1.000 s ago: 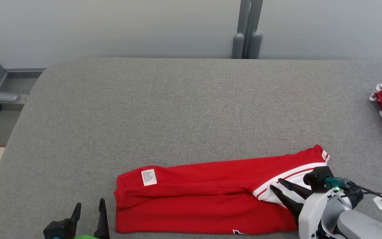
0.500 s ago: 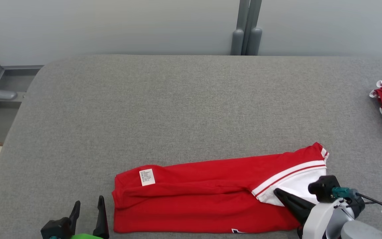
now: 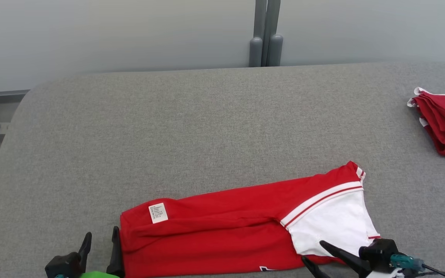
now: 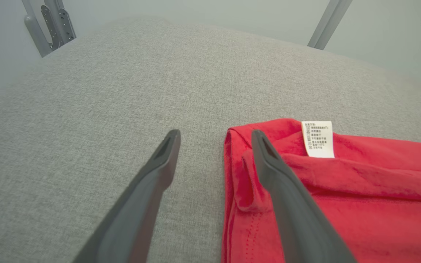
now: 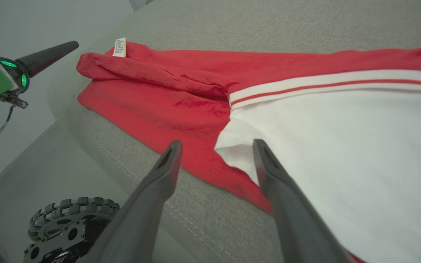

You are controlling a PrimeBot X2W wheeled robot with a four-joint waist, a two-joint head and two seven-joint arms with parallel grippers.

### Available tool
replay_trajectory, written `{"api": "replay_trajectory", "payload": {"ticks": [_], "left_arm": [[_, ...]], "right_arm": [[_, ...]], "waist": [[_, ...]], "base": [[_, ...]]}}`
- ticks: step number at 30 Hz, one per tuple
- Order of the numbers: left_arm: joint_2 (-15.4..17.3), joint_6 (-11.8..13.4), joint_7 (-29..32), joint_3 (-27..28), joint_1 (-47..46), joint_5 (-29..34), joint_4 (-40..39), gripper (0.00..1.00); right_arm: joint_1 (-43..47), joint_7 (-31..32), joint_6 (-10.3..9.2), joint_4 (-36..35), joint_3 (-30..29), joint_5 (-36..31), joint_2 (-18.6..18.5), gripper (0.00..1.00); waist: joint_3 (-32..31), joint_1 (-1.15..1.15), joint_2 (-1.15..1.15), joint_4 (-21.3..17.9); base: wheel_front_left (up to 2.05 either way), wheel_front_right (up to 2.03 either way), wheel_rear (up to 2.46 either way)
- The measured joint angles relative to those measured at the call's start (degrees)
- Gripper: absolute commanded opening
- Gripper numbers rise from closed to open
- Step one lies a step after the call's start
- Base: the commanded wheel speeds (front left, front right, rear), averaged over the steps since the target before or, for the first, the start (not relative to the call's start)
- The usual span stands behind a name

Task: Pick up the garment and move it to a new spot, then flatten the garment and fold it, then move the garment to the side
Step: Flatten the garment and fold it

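The garment [image 3: 214,231], red with a white panel [image 3: 330,220] and a white label [image 3: 157,212], lies folded into a long strip near the front edge of the grey table [image 3: 207,116]. My left gripper [image 3: 102,233] stands open at its left end. In the left wrist view one finger [image 4: 269,160] crosses the garment's [image 4: 360,197] red edge beside the label [image 4: 317,138]. My right gripper [image 3: 312,251] is open at the white panel's near corner. In the right wrist view its fingers [image 5: 265,160] hover over the garment's [image 5: 181,98] front hem with nothing between them.
A second red garment [image 3: 444,123] lies bunched at the table's right edge. Grey posts [image 3: 265,42] stand behind the table at the wall. The right wrist view shows the table's front edge, the robot's wheel [image 5: 71,219] below it, and my left gripper [image 5: 49,53].
The right gripper shut over the white panel, then opened and drew back toward the near edge. The white panel now lies spread wider. The head camera has turned, shifting the whole picture.
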Motion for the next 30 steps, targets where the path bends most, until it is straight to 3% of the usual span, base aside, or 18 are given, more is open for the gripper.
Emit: {"api": "replay_trajectory", "payload": {"ticks": [3,7,13,22,30], "left_arm": [[0.00,-0.05,0.01,0.37,0.08,0.21,-0.13,1.00],[0.01,-0.05,0.00,1.23,0.59,0.82,-0.46,1.00],[-0.02,-0.07,0.00,0.78,0.85,2.78,-2.03,1.00],[-0.04,-0.42,0.00,-0.49,-0.07,3.83,-4.00,1.00],[-0.03,-0.49,0.00,-0.93,-1.02,4.17,-4.16,1.00]], "right_arm": [[3.08,-0.09,0.00,-1.91,-3.55,-0.02,-0.93,1.00],[6.39,-0.25,0.00,-2.55,-12.93,-2.43,-0.31,1.00],[7.72,-0.25,-0.02,3.41,-24.75,-8.78,5.16,1.00],[3.56,-0.25,-0.01,11.98,-35.10,-16.81,11.74,1.00],[1.52,-0.25,-0.01,19.18,-39.51,-18.17,14.86,1.00]], "waist": [[-0.31,0.00,0.00,-0.25],[-0.60,0.00,0.00,-0.78],[-0.63,0.00,0.00,-0.68],[0.67,0.00,0.00,1.81],[2.95,0.00,0.00,4.53]], "base": [[0.00,0.00,0.00],[0.00,0.00,0.00],[0.00,0.00,0.00],[0.00,0.00,0.00],[0.00,0.00,0.00]]}}
